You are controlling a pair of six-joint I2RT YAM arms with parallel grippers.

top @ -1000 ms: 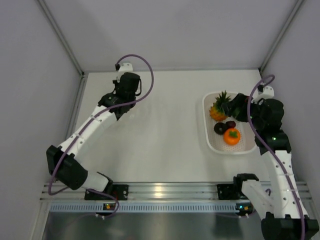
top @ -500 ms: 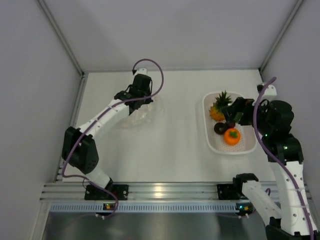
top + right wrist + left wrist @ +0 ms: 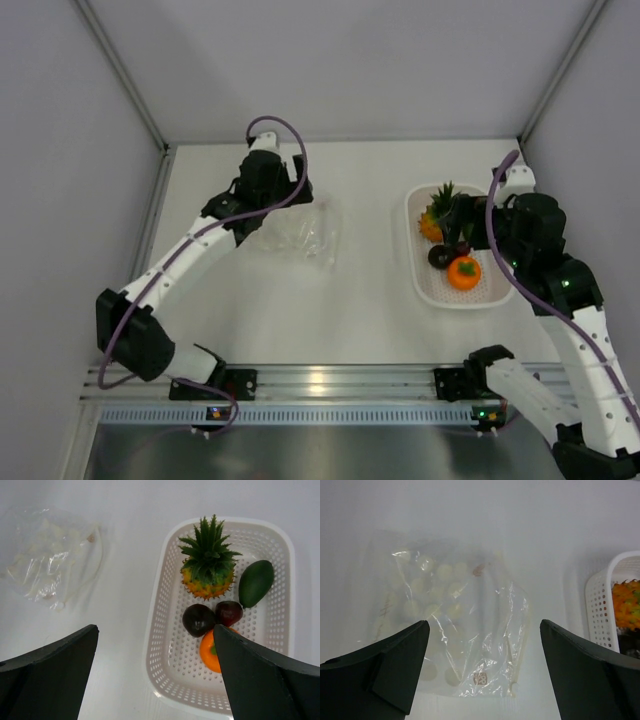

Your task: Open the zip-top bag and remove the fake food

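The zip-top bag lies crumpled and flat on the white table, clear and empty-looking; it also shows at the upper left of the right wrist view. My left gripper hovers open above the bag, nothing between its fingers. The fake food sits in the white basket: pineapple, dark green piece, two dark brown pieces, and an orange fruit partly behind a finger. My right gripper hangs open over the basket.
The white perforated basket stands at the right side of the table, close to the right wall. Grey walls enclose the table on the left, back and right. The aluminium rail with both arm bases runs along the near edge.
My left gripper has gone from shut to open and let go of the bag, which now lies spread on the table. The right arm has shifted slightly over the basket.
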